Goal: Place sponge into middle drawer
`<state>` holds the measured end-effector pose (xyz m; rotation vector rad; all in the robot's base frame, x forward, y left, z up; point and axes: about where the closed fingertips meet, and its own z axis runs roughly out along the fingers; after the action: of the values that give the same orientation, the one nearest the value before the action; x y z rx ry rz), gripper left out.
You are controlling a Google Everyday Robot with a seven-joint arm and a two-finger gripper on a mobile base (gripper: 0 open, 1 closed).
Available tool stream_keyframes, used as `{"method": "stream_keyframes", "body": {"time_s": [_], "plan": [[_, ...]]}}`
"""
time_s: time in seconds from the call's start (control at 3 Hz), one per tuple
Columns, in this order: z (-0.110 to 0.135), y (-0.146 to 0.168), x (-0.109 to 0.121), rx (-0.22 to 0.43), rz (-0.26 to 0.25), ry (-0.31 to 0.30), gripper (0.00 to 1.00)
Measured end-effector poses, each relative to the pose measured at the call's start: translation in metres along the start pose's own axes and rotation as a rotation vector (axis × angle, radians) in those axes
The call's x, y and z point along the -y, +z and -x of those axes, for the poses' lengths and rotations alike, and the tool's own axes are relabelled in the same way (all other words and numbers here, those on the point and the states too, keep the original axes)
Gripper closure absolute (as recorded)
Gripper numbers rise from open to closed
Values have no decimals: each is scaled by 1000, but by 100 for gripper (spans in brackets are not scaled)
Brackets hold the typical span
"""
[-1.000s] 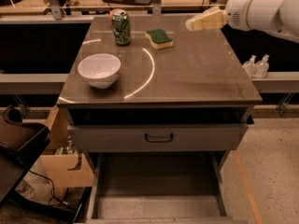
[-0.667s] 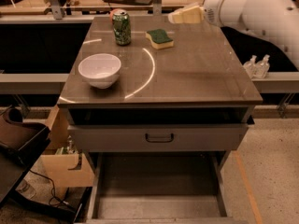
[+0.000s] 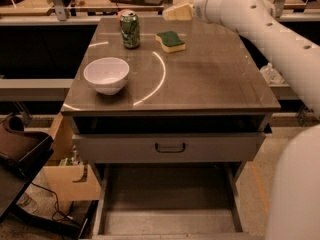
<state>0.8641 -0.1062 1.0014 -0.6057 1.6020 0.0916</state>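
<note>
The sponge point(image 3: 170, 41), yellow with a dark green top, lies on the far part of the cabinet top, right of a green can. My gripper point(image 3: 177, 12) hangs at the far edge of the top, just behind and above the sponge, apart from it and holding nothing that I can see. My white arm point(image 3: 260, 29) reaches in from the right. The middle drawer point(image 3: 170, 220) is pulled out at the bottom of the view, and its grey floor is bare.
A green soda can point(image 3: 130, 30) stands left of the sponge. A white bowl point(image 3: 106, 75) sits at the front left of the top. A shut drawer front with a black handle point(image 3: 170, 147) is above the open drawer. Cardboard boxes point(image 3: 70, 179) stand at the left.
My arm has swung left along the far edge. The gripper went from the right of the sponge to just behind it. The sponge, can and bowl have not moved.
</note>
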Motion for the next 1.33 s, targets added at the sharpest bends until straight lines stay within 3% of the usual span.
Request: {"method": "stream_keyframes", "body": {"time_s": [0.33,0.67,1.0,1.33], "plan": [[-16,31,-8,-26,26,17,0],[-34,53,-30,-21,80,70,0],[-42,63,-67,-1,150,143,0],[-66,62,-101,-39,195,194,0]]}}
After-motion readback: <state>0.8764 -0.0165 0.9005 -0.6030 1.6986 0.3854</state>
